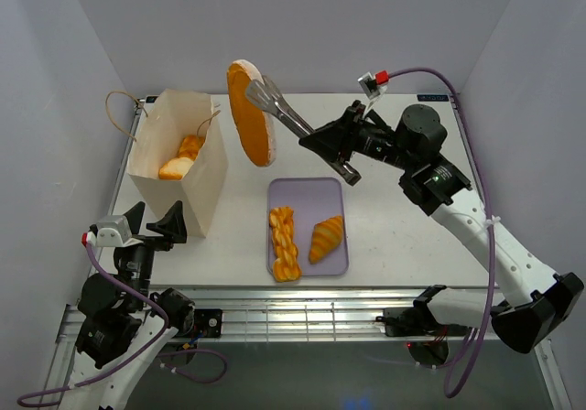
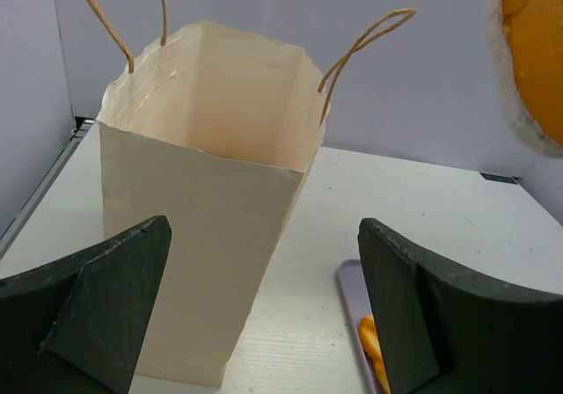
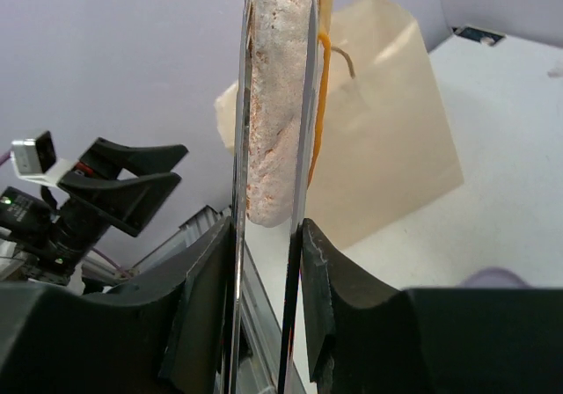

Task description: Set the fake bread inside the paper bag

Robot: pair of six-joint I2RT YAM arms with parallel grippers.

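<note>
Right gripper [image 1: 335, 146] jaws clench metal tongs [image 1: 279, 108] pinching the oval loaf [image 1: 249, 113] aloft on edge, just right of the paper bag [image 1: 207, 179], long axis far-to-near. Left gripper [image 1: 156, 222] jaws gape, released.

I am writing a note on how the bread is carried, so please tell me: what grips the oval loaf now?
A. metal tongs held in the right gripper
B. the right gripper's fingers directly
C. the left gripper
A: the metal tongs clamp the oval loaf in the air, and the right gripper is shut on the tongs' handles.
</note>
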